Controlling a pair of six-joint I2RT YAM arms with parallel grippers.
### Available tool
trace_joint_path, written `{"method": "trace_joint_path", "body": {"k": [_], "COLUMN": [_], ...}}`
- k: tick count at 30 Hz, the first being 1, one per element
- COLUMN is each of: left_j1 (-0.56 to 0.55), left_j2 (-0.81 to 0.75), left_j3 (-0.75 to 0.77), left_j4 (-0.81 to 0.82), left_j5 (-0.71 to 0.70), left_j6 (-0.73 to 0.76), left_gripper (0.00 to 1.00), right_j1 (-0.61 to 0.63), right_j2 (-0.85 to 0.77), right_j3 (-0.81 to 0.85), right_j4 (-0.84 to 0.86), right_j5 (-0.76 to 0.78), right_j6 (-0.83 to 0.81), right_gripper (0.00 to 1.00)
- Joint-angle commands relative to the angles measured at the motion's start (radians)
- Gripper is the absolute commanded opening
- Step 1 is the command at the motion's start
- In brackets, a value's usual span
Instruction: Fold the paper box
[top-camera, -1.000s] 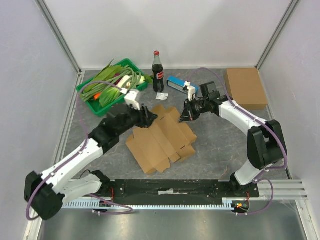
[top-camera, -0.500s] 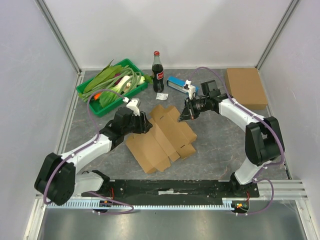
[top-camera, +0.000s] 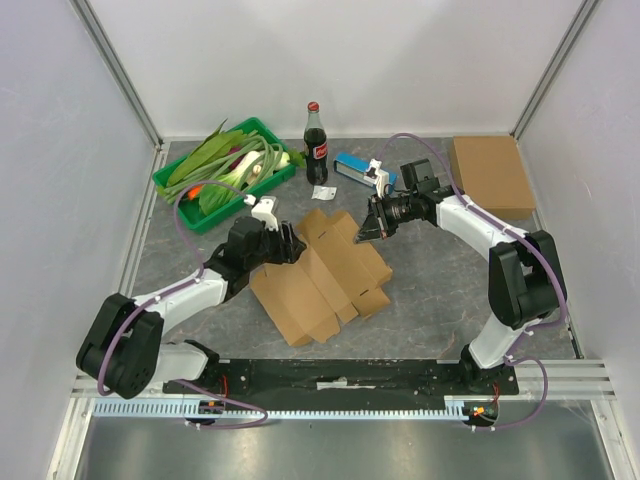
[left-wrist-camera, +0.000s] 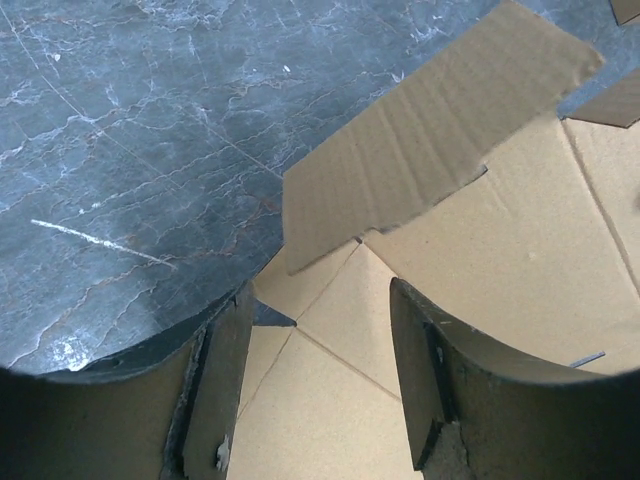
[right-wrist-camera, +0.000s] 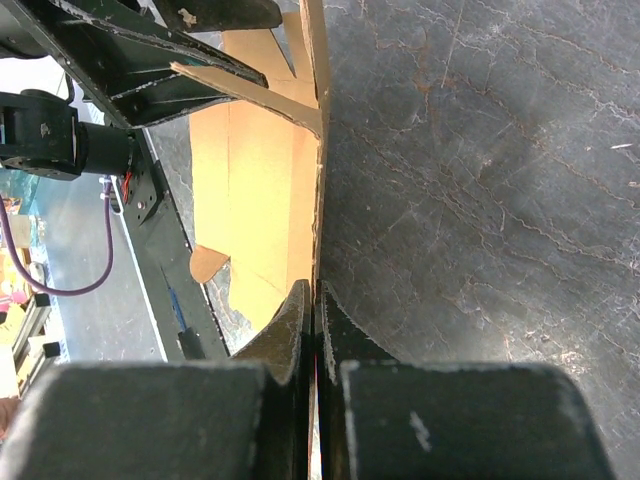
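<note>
The paper box (top-camera: 320, 280) is a flat brown cardboard cutout lying in the middle of the table. My left gripper (top-camera: 291, 244) hovers low over its far left part. In the left wrist view the left gripper (left-wrist-camera: 320, 375) stands open, with creased cardboard (left-wrist-camera: 500, 270) beneath the gap and a raised flap (left-wrist-camera: 430, 130) just ahead. My right gripper (top-camera: 368, 231) is at the box's far right edge. Seen from the right wrist, that gripper (right-wrist-camera: 316, 300) is shut on the thin edge of a cardboard flap (right-wrist-camera: 255, 170), which stands lifted off the table.
A green tray (top-camera: 255, 124) of vegetables stands at the back left. A cola bottle (top-camera: 316, 145), a small white tag (top-camera: 322, 191) and a blue object (top-camera: 352, 167) lie behind the box. A closed brown carton (top-camera: 490, 175) sits at the back right.
My left arm has dropped lower and stretched out toward the box, its gripper staying at the box's far left part. The right gripper keeps its hold and has barely moved.
</note>
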Motion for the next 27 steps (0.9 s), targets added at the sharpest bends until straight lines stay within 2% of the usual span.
{"method": "trace_joint_path", "body": {"k": [1,5,9,11,14,15,18,21,25,26,27], "left_j1": [0.003,0.003,0.003,0.003,0.003,0.005,0.025,0.026,0.025,0.025,0.023], "left_j2": [-0.006,0.028,-0.032,-0.066,-0.086,-0.081,-0.025,0.047,0.068,0.054,0.046], "left_j3": [-0.026,-0.008,-0.011,-0.029,-0.026,-0.029,-0.036,-0.022,-0.011,-0.013,-0.016], "left_j4": [0.113,0.104,0.070,0.075,0.058,0.076,0.145,0.185,0.165,0.162,0.159], "left_j5": [0.021,0.010,-0.086,-0.089,-0.103,-0.094,0.074,0.172,0.158,0.150,0.127], "left_j6": [0.044,0.049,0.027,0.012,0.004,0.010,0.014,0.006,0.012,0.017,0.024], "left_gripper": [0.64,0.58,0.66,0.69,0.69,0.67,0.48,0.44,0.45,0.47,0.54], "right_j1": [-0.004,-0.004,-0.005,-0.004,-0.005,-0.004,-0.004,-0.002,-0.004,-0.004,-0.004], "right_j2": [0.006,0.010,0.006,0.007,0.010,0.010,0.007,0.004,0.004,0.004,0.004], "right_j3": [0.043,0.046,0.048,0.049,0.051,0.051,0.052,0.058,0.061,0.060,0.060], "right_j4": [0.002,-0.001,-0.015,-0.023,-0.027,-0.029,-0.026,-0.029,-0.027,-0.027,-0.027], "right_j5": [-0.032,-0.029,-0.001,0.008,0.014,0.013,0.010,0.002,-0.003,-0.003,-0.003], "right_j6": [-0.023,-0.026,-0.034,-0.039,-0.043,-0.045,-0.045,-0.043,-0.045,-0.046,-0.048], "right_gripper": [0.00,0.00,0.00,0.00,0.00,0.00,0.00,0.00,0.00,0.00,0.00]}}
